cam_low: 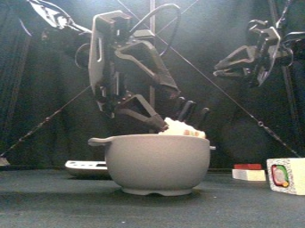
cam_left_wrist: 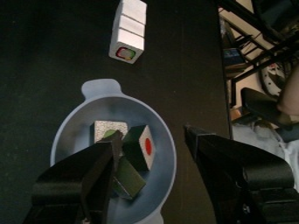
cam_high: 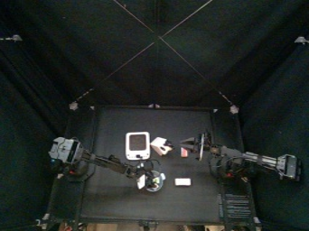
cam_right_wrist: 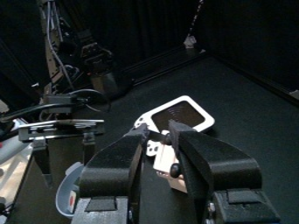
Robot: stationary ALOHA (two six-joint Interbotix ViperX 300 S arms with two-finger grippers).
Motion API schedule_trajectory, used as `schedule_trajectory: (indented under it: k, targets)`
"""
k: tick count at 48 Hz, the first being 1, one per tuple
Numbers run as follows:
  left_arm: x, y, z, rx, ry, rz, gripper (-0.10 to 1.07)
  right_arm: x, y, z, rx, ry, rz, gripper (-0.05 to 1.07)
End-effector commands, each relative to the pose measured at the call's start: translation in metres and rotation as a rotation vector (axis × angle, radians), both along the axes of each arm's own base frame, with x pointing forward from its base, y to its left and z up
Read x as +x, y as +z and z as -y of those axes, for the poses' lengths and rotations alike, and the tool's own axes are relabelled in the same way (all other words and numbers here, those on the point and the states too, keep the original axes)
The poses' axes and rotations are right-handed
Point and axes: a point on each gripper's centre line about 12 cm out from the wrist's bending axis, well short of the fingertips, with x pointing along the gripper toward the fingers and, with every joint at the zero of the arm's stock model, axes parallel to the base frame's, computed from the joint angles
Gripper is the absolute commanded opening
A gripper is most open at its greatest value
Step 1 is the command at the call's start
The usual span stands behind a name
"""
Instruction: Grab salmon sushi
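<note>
The salmon sushi [cam_low: 248, 172], a tiny block that is red-orange on top and white beneath, sits on the table right of the grey bowl [cam_low: 152, 169]. In the top view it is a small reddish spot [cam_high: 185, 153]. My right gripper [cam_high: 193, 143] hangs high above it [cam_low: 252, 55]. In the right wrist view its jaws [cam_right_wrist: 165, 140] stand a narrow gap apart, and a pinkish piece [cam_right_wrist: 176, 175] shows through the gap. My left gripper [cam_left_wrist: 152, 140] is open wide just above the bowl [cam_left_wrist: 84, 122] and holds nothing.
The bowl holds several sushi pieces with green and red faces [cam_left_wrist: 138, 147]. A white tray [cam_high: 137, 144] lies at the back left, and a pale pink wedge [cam_high: 161, 140] lies beside it. A white block [cam_low: 284, 175] stands at the front right.
</note>
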Motion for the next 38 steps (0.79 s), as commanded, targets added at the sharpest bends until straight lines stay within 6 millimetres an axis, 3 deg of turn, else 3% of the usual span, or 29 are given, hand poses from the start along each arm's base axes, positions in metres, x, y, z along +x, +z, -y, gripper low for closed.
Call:
schedule_trajectory:
  k: [1, 21, 38]
  targets:
    - [0.003, 0.012, -0.002, -0.007, 0.005, 0.034, 0.92, 0.001, 0.005, 0.001, -0.004, 0.0, 0.016, 0.68]
    - [-0.012, 0.022, -0.009, -0.004, 0.015, 0.047, 0.92, 0.002, 0.007, 0.001, 0.007, -0.003, 0.023, 0.68]
    - [-0.038, 0.03, -0.035, 0.035, 0.043, 0.061, 0.92, 0.002, 0.013, 0.007, 0.091, -0.044, 0.07, 0.68]
